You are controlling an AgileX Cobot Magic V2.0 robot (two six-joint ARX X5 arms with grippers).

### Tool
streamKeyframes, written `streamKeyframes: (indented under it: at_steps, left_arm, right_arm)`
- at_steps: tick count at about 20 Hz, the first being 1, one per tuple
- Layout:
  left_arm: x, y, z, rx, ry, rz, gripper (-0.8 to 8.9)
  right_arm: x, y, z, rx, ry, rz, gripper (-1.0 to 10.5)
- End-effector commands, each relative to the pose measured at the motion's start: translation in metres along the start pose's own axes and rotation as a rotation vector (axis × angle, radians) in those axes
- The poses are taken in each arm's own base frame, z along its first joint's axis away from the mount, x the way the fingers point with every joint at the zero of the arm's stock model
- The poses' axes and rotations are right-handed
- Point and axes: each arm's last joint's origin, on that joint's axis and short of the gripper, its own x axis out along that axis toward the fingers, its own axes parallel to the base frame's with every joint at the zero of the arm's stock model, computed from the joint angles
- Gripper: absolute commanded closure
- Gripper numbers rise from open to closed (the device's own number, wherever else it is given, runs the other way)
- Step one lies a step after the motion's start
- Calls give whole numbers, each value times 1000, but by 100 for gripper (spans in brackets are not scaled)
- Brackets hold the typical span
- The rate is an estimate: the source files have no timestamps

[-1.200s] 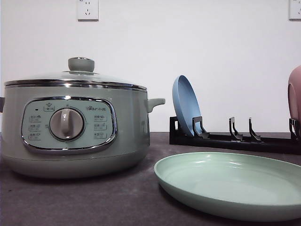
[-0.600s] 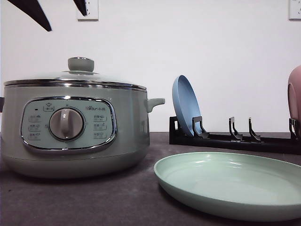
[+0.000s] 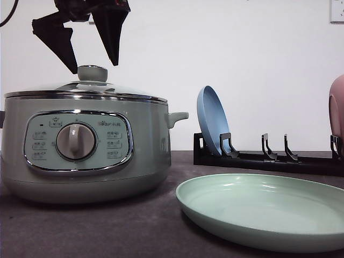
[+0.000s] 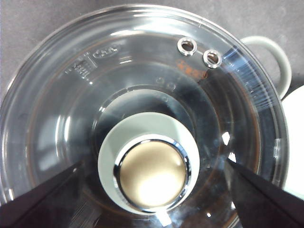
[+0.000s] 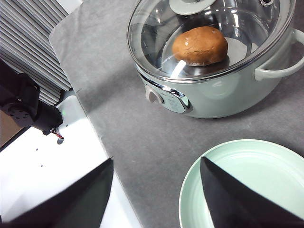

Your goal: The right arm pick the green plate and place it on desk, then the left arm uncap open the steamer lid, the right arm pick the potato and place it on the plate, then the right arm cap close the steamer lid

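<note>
The steamer lid (image 3: pixel 91 87), clear glass with a pale green knob (image 3: pixel 92 73), sits shut on the pale green steamer pot (image 3: pixel 80 150). My left gripper (image 3: pixel 94 68) hangs open just above the knob, one jaw on each side and not touching it. In the left wrist view the knob (image 4: pixel 152 173) lies between the open jaws of that gripper (image 4: pixel 152 164). The potato (image 5: pixel 199 45) lies inside the pot under the lid (image 5: pixel 247 19). The green plate (image 3: pixel 263 209) lies flat and empty on the desk (image 3: pixel 107 228). My right gripper (image 5: pixel 156 161) is open and empty, high above the plate (image 5: pixel 247 180).
A black dish rack (image 3: pixel 269 159) stands at the back right with a blue plate (image 3: pixel 212 121) upright in it and a pink plate (image 3: pixel 337 107) at the right edge. The desk's edge and a white surface (image 5: pixel 47 180) show in the right wrist view.
My left gripper has come down from the top edge of the front view to the lid knob, jaws open. The pot, lid and plates have not moved.
</note>
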Motion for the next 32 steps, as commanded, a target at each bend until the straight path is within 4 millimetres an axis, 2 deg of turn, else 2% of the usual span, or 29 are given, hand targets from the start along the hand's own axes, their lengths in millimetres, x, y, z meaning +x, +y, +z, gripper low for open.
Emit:
streamKeyframes:
  at_steps: [1,10,15,17,20,26,32]
  left_arm:
    - [9,-1,7,17,13,5,350]
    - [15,-2,8,18,34,5,418]
    - [19,-1,9,17,40,5,424]
    - [19,-1,9,17,40,5,498]
    - [19,-1,8,13,44,5,543]
    - [18,-1,4,7,86,5,796]
    - [10,-1,6,6,63,6,804]
  right_arm:
    - [0,1,4,-21,-7,5,659]
    - [0,1,4,-23,-7,2,659]
    - [0,1,4,-23,-7,2,659]
    - [0,1,4,-24,-7,2,659]
    - [0,1,4,-26,-7,1,659]
    - [0,0,4,-27,-7,-21,659]
    - [0,0,4,-26,-7,-21,659]
